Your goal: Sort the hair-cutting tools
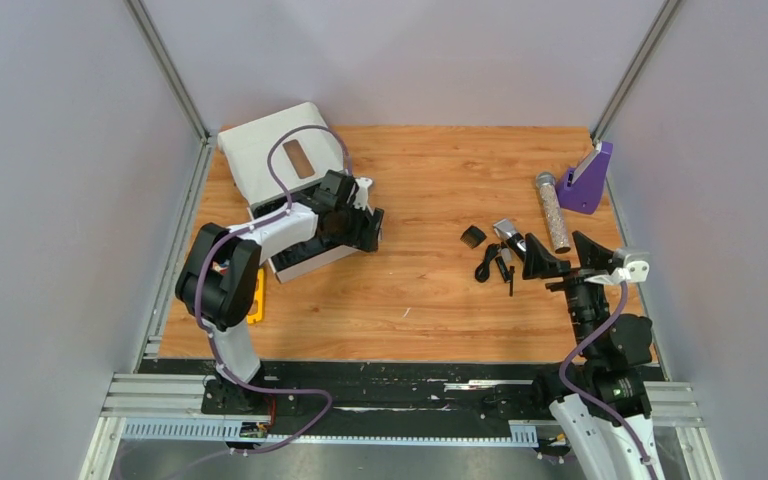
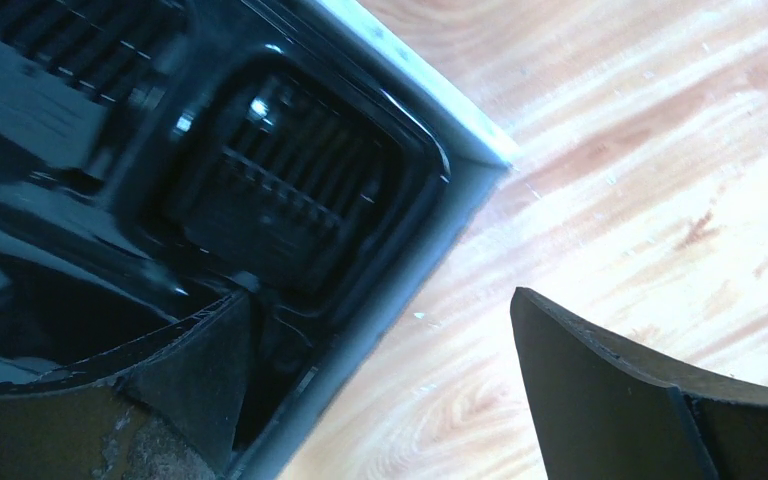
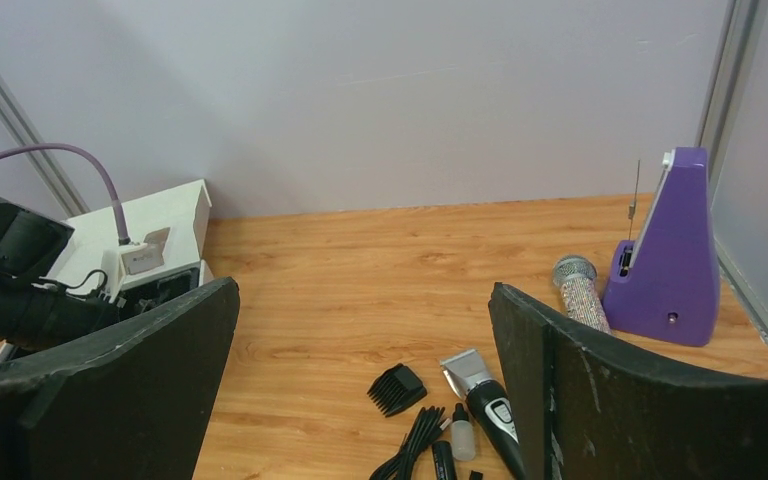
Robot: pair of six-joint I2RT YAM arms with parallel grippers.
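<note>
At 10 o'clock on the counter (image 1: 430,300): left tool (image 1: 365,228) spread wide, gripping nothing, one finger above the black tray (image 2: 260,190) inside the white box (image 1: 270,150), the other above bare wood. At 3 o'clock: right tool (image 3: 363,300) likewise wide apart and empty, poised just at 5 o'clock of the clipper (image 3: 487,402). Comb guard (image 3: 397,388) at the clipper's 9 o'clock, coiled cord (image 3: 415,450) and thin stick (image 1: 510,281) at its 7 o'clock. Towards 1 o'clock, a glittery cylinder (image 3: 582,295) just beside a purple stand (image 3: 665,260).
</note>
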